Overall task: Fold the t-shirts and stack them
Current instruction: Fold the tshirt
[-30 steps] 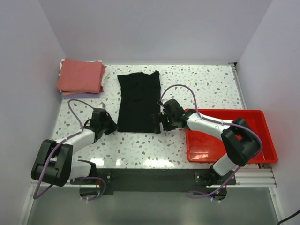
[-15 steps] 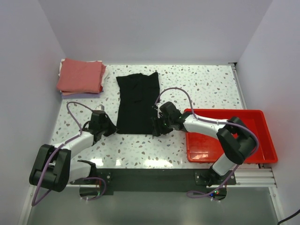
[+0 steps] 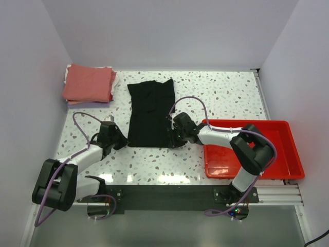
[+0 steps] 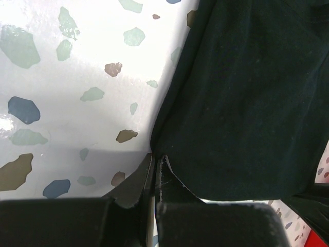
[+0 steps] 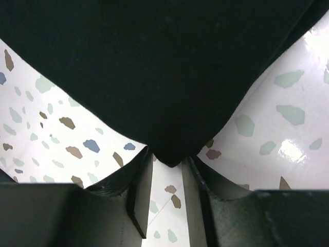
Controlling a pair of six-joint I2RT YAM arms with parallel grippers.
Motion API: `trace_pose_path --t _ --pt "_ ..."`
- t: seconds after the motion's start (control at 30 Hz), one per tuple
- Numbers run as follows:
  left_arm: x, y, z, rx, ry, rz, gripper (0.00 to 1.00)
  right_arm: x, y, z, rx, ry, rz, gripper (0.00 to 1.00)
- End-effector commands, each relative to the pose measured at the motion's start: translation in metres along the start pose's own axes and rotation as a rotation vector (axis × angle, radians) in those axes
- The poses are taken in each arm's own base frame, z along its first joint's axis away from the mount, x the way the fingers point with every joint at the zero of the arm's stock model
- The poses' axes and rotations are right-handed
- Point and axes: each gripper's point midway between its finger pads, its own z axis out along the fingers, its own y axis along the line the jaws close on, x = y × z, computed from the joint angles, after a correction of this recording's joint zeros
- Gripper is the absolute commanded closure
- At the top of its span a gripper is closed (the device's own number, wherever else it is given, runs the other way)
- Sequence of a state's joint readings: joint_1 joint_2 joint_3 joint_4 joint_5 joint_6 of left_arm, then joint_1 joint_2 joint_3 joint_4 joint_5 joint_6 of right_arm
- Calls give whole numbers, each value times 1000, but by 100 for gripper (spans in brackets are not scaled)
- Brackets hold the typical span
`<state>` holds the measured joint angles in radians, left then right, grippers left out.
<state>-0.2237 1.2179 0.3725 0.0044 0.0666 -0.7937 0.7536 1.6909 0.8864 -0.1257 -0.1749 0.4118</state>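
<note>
I see my left gripper [image 4: 155,158] almost closed at the black t-shirt's [image 3: 150,110] near corner, hold unclear; the right gripper [image 5: 167,157] is closing around the other corner.

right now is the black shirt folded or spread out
Partly folded: the black shirt lies flat as a long narrow strip, no sleeves sticking out either side.

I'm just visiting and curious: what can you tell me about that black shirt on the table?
The black t-shirt is plain, soft-looking cloth. It appears folded lengthwise into a long narrow strip and lies flat, slightly creased, on the speckled table. Its near left corner meets the nearly closed fingers of the left hand; whether they pinch it is unclear. Its near right corner dips between the closing fingers of the right hand. Nothing else touches it.
</note>
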Motion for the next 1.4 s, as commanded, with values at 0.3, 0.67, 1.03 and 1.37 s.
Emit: trace_pose_path --t 0.3,0.67,1.03,1.37 --pt "11 15 -26 -74 30 -22 100 1 24 -23 -99 18 4 100" --pt "-31 -12 -121 21 -207 -101 100 48 97 -136 -472 265 20 100" --pt "-71 -33 -198 85 -397 -135 100 71 151 -209 -756 398 102 100" --pt "-97 -55 -189 111 -431 -123 100 58 151 -206 -738 398 152 100"
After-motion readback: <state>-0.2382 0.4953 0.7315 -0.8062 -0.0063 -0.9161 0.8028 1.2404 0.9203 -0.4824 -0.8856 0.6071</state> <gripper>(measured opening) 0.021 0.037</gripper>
